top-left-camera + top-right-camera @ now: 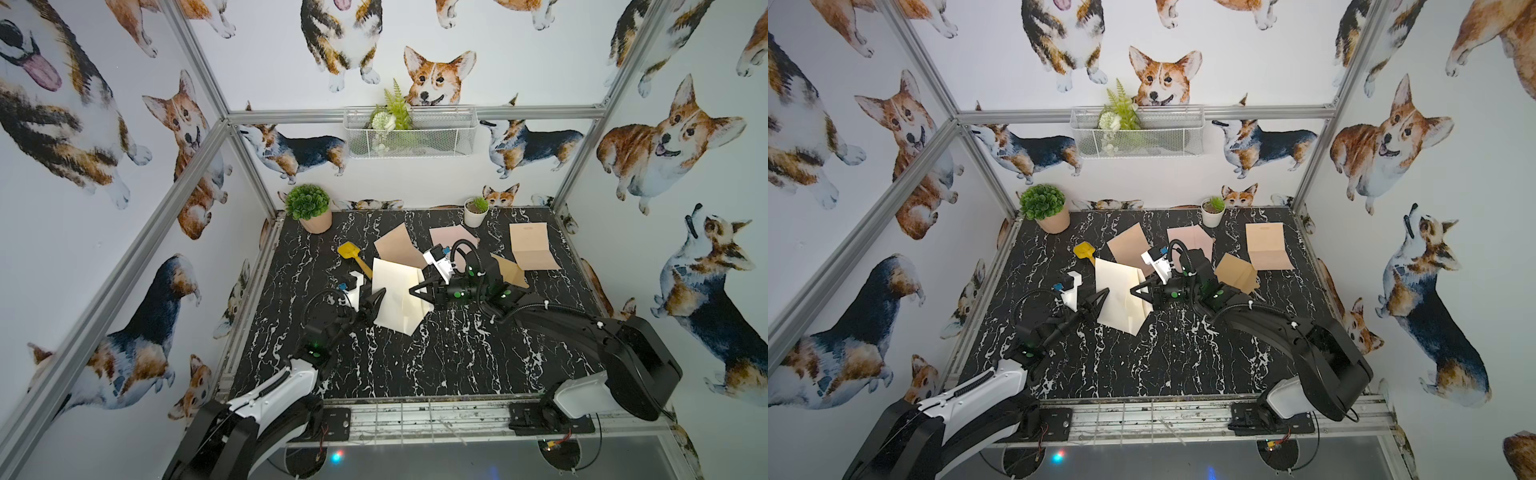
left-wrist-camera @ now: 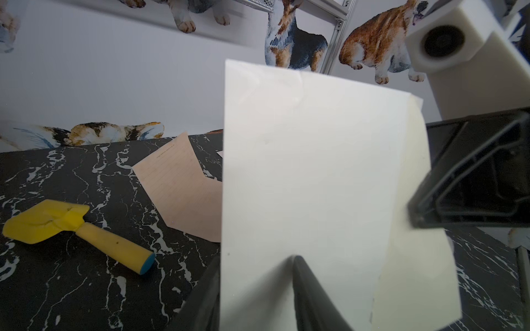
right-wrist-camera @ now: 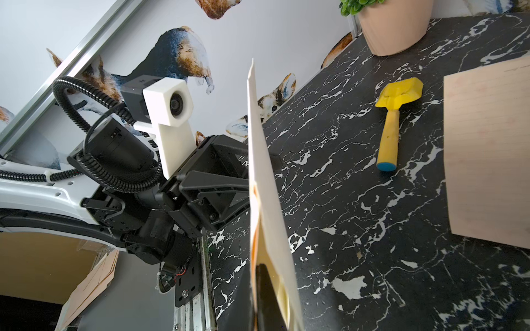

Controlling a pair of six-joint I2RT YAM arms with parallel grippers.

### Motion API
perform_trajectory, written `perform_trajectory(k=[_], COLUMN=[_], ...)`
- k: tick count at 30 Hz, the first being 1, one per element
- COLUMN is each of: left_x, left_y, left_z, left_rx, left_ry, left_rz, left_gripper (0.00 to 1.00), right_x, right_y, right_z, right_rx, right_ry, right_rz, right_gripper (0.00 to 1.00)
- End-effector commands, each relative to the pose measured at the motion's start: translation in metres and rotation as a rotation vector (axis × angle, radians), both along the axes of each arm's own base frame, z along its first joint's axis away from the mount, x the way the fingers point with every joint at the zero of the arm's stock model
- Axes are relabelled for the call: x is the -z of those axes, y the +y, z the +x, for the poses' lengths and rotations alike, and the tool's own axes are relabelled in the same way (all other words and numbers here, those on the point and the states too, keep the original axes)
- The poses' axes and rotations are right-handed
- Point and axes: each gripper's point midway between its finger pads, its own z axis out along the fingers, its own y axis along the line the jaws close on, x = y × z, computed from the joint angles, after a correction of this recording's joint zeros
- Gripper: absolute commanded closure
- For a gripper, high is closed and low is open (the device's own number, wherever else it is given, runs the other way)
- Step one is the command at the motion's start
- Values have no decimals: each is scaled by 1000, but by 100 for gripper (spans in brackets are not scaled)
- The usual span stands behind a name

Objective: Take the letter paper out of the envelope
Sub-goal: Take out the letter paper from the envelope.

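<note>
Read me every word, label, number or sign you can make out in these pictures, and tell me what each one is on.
Nothing here is legible.
On the pink lined letter paper: one printed header line, too small to read.
On the black mounting plate: print along its edge, blurred.
On the tan folded sheet: a faint mark near its far edge, unreadable.
On the cream envelope: no print shows.
</note>
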Motion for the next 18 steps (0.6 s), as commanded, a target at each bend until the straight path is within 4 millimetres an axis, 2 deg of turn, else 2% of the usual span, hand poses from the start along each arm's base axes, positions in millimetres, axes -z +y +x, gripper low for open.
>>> perform_trajectory(k=[1, 13, 18], left_x=[-13, -13, -13], left_y=[-1, 3, 7], left_z=[0, 1, 2], left_rx=[9, -19, -40], left_ry=[-51, -55, -51], left_rz=[-12, -12, -10], left_gripper=[69, 100, 100], right_x=[-9, -3, 0], right_y=[4, 4, 3], right_z=[3, 5, 6], right_rx=[-5, 7, 14], right_ry=[-30, -31, -30], right_rz=[29, 16, 7], right_gripper=[100, 100, 100])
